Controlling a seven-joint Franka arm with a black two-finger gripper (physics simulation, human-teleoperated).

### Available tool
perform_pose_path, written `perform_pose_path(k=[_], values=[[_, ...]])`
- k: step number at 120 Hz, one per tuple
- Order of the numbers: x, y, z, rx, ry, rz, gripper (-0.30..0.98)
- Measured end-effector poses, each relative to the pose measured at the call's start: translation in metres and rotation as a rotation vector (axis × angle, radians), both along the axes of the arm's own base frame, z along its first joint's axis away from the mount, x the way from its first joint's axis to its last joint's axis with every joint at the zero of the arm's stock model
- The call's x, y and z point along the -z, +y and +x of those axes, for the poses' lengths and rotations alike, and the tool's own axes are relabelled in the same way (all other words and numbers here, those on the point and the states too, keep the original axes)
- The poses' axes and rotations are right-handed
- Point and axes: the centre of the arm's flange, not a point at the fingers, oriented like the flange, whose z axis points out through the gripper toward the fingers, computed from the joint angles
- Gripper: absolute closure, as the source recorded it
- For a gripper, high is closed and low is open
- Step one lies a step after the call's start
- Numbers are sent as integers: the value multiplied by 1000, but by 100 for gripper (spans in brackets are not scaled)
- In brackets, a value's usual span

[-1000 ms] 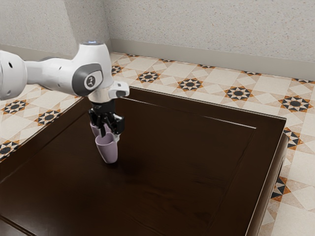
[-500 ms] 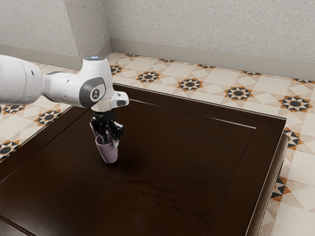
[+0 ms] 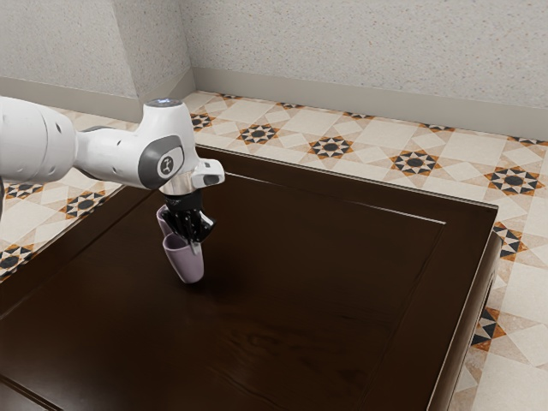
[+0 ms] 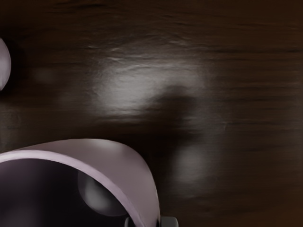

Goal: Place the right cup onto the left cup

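Pincer (image 3: 195, 245) clamped on the wall of the near cup (image 3: 187, 266). Grasp stage judged complete; lift, transfer and placement onto the far cup (image 3: 162, 219) remain.

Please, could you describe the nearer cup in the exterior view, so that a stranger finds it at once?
Find the big dark table, then look toward the exterior view's left, below the white arm. The thing is a pale purple cup, wider at its mouth. The hand grips its wall; the similar cup is behind it.
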Motion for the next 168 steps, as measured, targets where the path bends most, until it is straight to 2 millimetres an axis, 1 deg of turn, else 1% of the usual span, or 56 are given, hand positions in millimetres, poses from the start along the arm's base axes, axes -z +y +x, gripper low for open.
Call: perform_pose_path(k=[13, 27, 45, 54, 59, 67, 80, 93, 108, 123, 132, 150, 168], values=[[-12, -4, 0, 6, -17, 0, 76], [-46, -12, -4, 21, -60, 5, 77], [-83, -23, -11, 45, -92, 10, 78], [-97, -25, -15, 51, -95, 15, 78], [-102, -23, -17, 50, -93, 19, 78], [-117, -21, -15, 52, -102, 30, 78], [-141, -12, -7, 46, -114, 54, 79], [-156, -1, 3, 35, -115, 79, 79], [-162, 13, 16, 22, -105, 106, 79], [-159, 35, 29, -2, -89, 125, 79], [-158, 44, 36, -9, -86, 133, 79], [-147, 59, 50, -16, -73, 141, 79], [-128, 63, 62, -5, -52, 143, 79]])
